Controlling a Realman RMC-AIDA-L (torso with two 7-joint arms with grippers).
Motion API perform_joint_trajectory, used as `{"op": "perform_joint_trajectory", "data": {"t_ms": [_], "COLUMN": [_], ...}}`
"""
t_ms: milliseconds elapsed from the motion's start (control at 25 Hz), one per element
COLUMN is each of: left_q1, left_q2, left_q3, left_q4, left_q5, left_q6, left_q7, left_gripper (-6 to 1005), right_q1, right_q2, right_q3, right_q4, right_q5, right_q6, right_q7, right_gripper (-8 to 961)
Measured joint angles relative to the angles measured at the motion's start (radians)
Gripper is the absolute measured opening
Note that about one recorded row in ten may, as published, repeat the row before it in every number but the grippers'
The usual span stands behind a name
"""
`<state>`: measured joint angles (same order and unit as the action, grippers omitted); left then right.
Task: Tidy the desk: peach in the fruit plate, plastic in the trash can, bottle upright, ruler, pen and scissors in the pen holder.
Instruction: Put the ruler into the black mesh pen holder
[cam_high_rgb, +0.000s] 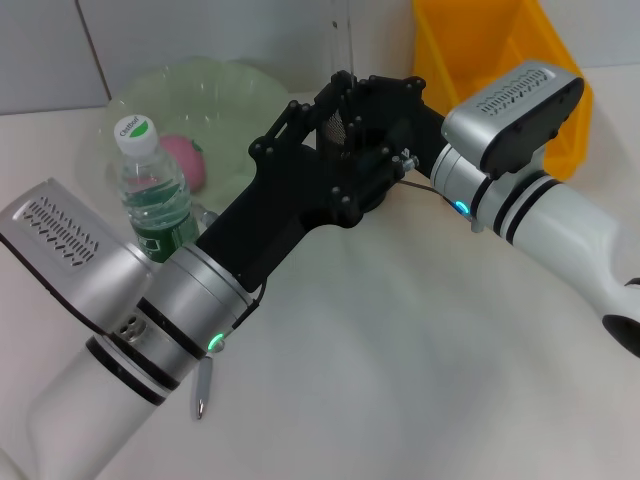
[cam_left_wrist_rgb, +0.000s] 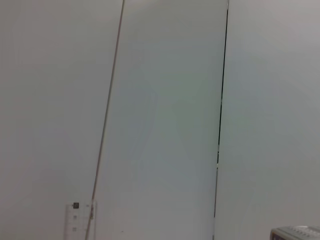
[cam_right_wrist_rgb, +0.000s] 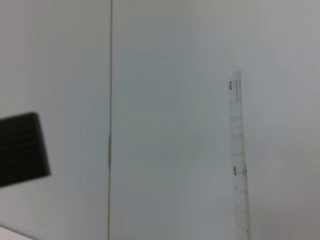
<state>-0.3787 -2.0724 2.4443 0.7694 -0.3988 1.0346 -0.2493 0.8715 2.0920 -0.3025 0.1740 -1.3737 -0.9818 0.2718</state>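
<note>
We see the peach (cam_high_rgb: 187, 160) in the green fruit plate (cam_high_rgb: 215, 85), with the bottle (cam_high_rgb: 152, 190) standing just beside. Both grippers meet over the pen holder (cam_high_rgb: 338, 128); we cannot tell their grip. The ruler (cam_right_wrist_rgb: 238, 155) stands upright.

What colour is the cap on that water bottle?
White, with a green patch and dark lettering on top; the water bottle cap shows best in the head view.
</note>
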Motion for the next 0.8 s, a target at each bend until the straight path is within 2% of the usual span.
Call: {"op": "perform_joint_trajectory", "data": {"t_ms": [800], "left_q1": [0.007], "left_q2": [0.0], "left_q3": [-0.01], "left_q4": [0.002], "left_q5": [0.0], "left_q6": [0.001], "left_q7": [-0.001], "left_gripper": [782], "right_q1": [-0.005], "right_q2": [0.0], "right_q3": [0.003], "right_q4": [0.001], "right_q5": [-0.004], "right_q6": [0.016], "right_q7": [0.01], "right_gripper": [60]}}
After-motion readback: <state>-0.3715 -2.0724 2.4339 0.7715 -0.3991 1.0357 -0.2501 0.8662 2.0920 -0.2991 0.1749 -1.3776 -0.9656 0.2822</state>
